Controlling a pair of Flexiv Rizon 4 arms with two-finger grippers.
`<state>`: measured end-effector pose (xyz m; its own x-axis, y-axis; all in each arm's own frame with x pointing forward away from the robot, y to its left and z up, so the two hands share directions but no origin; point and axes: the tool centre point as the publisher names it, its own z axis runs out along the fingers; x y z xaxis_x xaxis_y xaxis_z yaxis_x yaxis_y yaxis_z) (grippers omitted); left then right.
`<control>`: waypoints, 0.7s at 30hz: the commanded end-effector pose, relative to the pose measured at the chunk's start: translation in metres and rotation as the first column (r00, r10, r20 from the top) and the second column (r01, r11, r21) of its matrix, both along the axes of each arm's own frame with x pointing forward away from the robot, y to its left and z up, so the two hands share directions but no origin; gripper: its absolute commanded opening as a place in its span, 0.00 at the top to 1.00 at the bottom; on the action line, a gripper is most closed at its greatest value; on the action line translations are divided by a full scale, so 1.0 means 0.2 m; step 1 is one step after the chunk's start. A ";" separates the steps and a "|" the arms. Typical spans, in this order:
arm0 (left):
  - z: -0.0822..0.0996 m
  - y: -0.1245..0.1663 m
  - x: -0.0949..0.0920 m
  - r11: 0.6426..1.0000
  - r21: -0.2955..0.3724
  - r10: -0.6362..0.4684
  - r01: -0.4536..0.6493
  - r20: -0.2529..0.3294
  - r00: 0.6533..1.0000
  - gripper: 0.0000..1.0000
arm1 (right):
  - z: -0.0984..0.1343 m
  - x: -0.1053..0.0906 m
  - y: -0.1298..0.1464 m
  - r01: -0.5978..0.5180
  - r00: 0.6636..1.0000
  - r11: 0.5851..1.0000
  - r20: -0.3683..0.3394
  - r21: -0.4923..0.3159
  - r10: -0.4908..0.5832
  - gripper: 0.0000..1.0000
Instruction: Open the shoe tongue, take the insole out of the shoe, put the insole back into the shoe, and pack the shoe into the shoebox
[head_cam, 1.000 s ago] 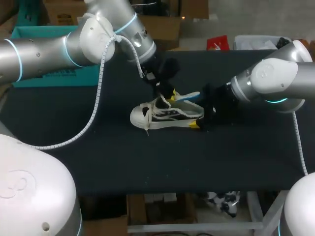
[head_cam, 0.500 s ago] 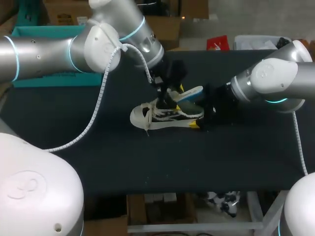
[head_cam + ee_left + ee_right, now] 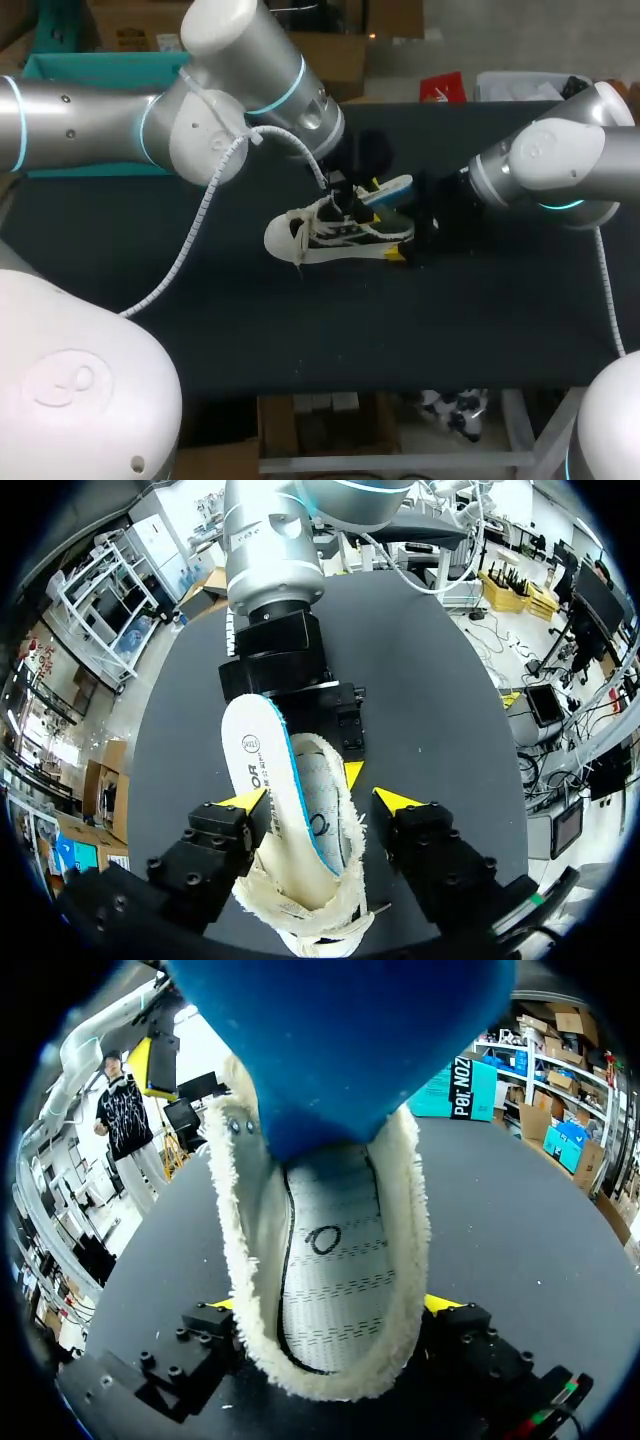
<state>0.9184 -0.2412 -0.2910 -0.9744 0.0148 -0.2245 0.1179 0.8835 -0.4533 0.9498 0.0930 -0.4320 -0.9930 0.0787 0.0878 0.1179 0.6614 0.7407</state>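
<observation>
Tabletop (image 3: 200,310) is black. Your left arm (image 3: 120,120) comes in from the left side of the head view and ends over the middle. The left hand (image 3: 358,193) hangs right above the shoe (image 3: 335,235), over its opening. In the left wrist view the left hand (image 3: 322,805) has its fingers apart. One yellow tip rests against the white face of the insole (image 3: 258,770), and the other stands just clear of the fleecy collar, so it grips nothing.

The shoe is a white low sneaker with dark side stripes and loose laces. It lies on its sole in the middle of the tabletop, toe to the left, heel to the right.

The insole (image 3: 392,190) is half out. You see its front end down inside the shoe, and its heel end tilted up past the collar. It is white on top and blue underneath. In the right wrist view the insole (image 3: 340,1050) shows its blue underside ahead of the hand, above the open shoe (image 3: 400,1220).

Your right hand (image 3: 405,240) is at the shoe's heel. In its own wrist view the right hand (image 3: 330,1310) has a finger on each side of the heel, clamped on the shoe. The yellow tips are mostly hidden behind the collar. The right arm (image 3: 560,160) comes in from the right edge.
</observation>
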 end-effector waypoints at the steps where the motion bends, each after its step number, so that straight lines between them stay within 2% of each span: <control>1: -0.05 -0.06 0.00 0.997 0.012 0.080 -0.081 0.082 0.993 0.42 | -0.05 0.00 0.01 -0.001 1.000 1.000 0.000 0.002 0.001 1.00; 10: -0.07 -0.05 0.07 0.984 0.017 0.172 -0.175 0.116 0.978 0.41 | -0.05 0.00 0.01 -0.001 1.000 1.000 0.000 0.002 0.001 1.00; 13: -0.07 -0.05 0.08 0.980 0.011 0.194 -0.197 0.124 0.973 0.51 | -0.05 0.00 0.01 -0.001 1.000 1.000 0.000 0.002 0.001 1.00; 15: -0.07 -0.05 0.09 0.978 0.008 0.207 -0.210 0.129 0.970 0.62 | -0.05 0.00 0.01 -0.001 1.000 1.000 0.000 0.002 0.001 1.00; 16: -0.07 -0.05 0.09 0.978 0.007 0.207 -0.210 0.126 0.970 0.72 | -0.05 0.00 0.01 -0.001 1.000 1.000 0.000 0.002 0.001 1.00; 17: -0.07 -0.05 0.10 0.975 0.005 0.219 -0.221 0.127 0.967 0.78 | -0.05 0.00 0.01 -0.001 1.000 1.000 0.000 0.002 0.001 1.00; 20: -0.08 -0.05 0.11 0.972 0.002 0.232 -0.234 0.126 0.965 0.93 | -0.05 0.00 0.01 -0.001 1.000 1.000 0.000 0.002 0.001 1.00; 21: -0.08 -0.05 0.11 0.972 0.003 0.234 -0.236 0.126 0.964 0.95 | -0.05 0.00 0.01 -0.001 1.000 1.000 0.000 0.002 0.001 1.00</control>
